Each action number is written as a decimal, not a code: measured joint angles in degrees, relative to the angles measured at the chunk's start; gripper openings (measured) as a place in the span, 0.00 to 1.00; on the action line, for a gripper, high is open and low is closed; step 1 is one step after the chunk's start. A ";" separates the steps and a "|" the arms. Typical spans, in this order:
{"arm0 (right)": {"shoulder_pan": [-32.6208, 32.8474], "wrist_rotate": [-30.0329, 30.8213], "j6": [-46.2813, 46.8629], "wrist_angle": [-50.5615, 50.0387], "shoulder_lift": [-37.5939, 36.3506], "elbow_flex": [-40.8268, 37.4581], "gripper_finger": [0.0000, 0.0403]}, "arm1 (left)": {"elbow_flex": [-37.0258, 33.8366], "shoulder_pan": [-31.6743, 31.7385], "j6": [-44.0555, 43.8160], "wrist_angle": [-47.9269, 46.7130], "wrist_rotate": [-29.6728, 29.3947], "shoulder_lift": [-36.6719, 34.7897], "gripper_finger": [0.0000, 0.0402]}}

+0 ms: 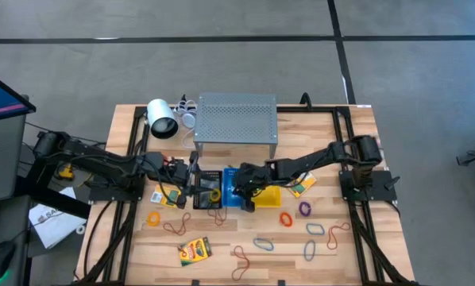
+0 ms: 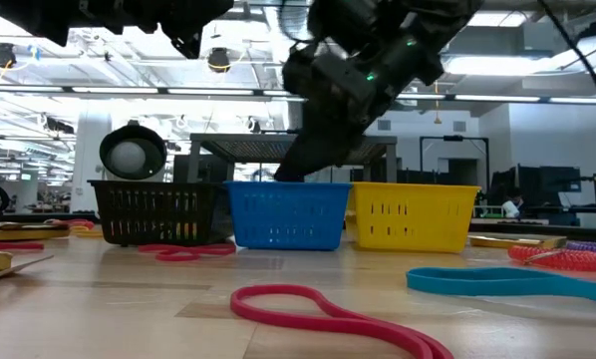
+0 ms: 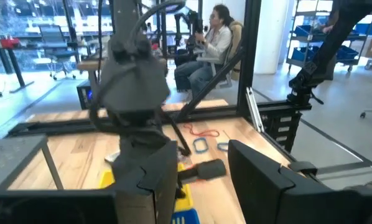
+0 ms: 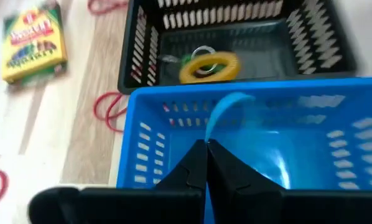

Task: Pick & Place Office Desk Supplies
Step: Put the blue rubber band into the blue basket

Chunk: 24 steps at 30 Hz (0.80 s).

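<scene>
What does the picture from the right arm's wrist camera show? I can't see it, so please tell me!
The right gripper is shut on a blue rubber band, holding it over the blue basket. Behind it, a black basket holds a yellow ring, and a crayon box lies on the wooden table.

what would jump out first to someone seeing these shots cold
Three small baskets in a row at mid-table: black, blue and yellow. The right pincer is shut on a blue rubber band over the blue basket. Yellow coil key ring lies in the black one.
</scene>
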 joint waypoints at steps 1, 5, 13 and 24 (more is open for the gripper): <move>0.01 -0.18 -0.45 -1.18 1.14 1.32 0.00 | -0.06 0.00 -0.06 -0.96 0.01 -0.24 0.34; 0.00 -0.68 -1.99 -7.50 4.10 6.74 0.00 | -0.02 -0.11 -0.20 -1.94 0.00 0.03 0.34; -0.05 -0.72 -2.82 -15.57 6.02 11.01 0.00 | -0.07 0.00 -0.26 -3.74 0.00 0.04 0.34; -0.11 -0.74 -2.81 -17.99 5.71 10.93 0.02 | -0.07 0.00 -0.26 -4.31 0.00 0.04 0.34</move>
